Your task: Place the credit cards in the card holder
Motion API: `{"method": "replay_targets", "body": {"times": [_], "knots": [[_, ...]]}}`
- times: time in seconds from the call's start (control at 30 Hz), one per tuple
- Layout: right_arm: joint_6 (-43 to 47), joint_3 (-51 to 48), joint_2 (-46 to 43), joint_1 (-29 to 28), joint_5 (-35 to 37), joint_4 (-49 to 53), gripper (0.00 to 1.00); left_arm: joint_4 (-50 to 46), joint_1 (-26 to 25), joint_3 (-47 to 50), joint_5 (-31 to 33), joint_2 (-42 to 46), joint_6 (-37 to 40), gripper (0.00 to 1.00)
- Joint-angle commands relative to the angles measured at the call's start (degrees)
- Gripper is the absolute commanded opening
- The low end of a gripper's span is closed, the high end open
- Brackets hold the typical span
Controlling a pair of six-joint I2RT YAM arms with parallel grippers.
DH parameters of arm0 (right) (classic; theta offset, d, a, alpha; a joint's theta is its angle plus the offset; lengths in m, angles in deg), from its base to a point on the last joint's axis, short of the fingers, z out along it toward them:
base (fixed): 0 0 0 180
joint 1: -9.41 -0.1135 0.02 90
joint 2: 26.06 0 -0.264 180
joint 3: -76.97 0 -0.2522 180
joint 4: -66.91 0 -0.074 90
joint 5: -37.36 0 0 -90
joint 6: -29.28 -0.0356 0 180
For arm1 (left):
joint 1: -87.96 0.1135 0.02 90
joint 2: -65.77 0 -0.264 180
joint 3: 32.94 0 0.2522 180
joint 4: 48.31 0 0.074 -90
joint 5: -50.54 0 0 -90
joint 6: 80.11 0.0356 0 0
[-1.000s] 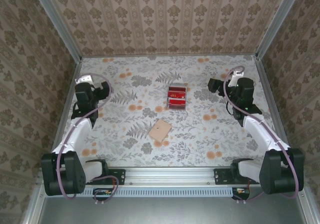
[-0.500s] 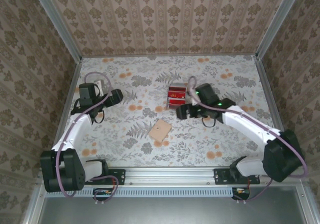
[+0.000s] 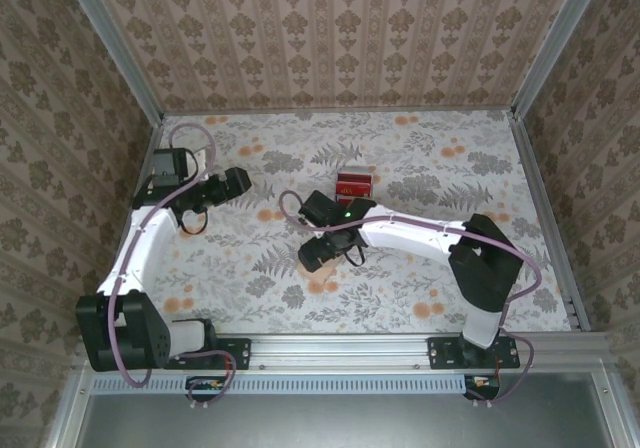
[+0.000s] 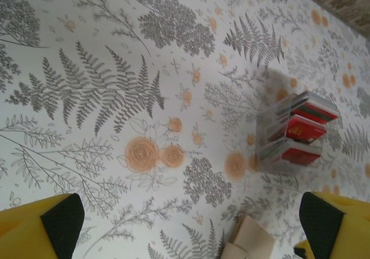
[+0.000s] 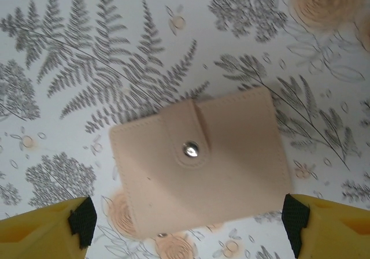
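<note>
Since the card holder (image 5: 199,166) lies snapped shut, I hang my right gripper (image 5: 189,223) over it, jaws wide apart to grab it; my left gripper (image 4: 188,219) is spread wide too.

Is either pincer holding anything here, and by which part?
Nothing is held. The right pincer hangs open over the closed card holder, not gripping it; the left pincer is open too.
</note>
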Motion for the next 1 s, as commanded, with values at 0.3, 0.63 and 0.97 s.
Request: {"method": "replay_targets", "body": {"times": [0.3,0.63,0.97], "knots": [[0.0,6.7,8.7,-1.0,-0.7,4.9,0.75,-13.6,1.2,-0.4,9.4,-0.4,6.7,1.0],[2.0,12.3,13.4,-1.3,3.8,11.3,0.66,-13.7,1.6,1.6,8.5,0.2,6.5,1.0],[1.2,15.7,16.3,-1.7,3.3,11.8,0.57,-13.4,3.4,1.5,6.6,-0.4,5.4,1.0]]}}
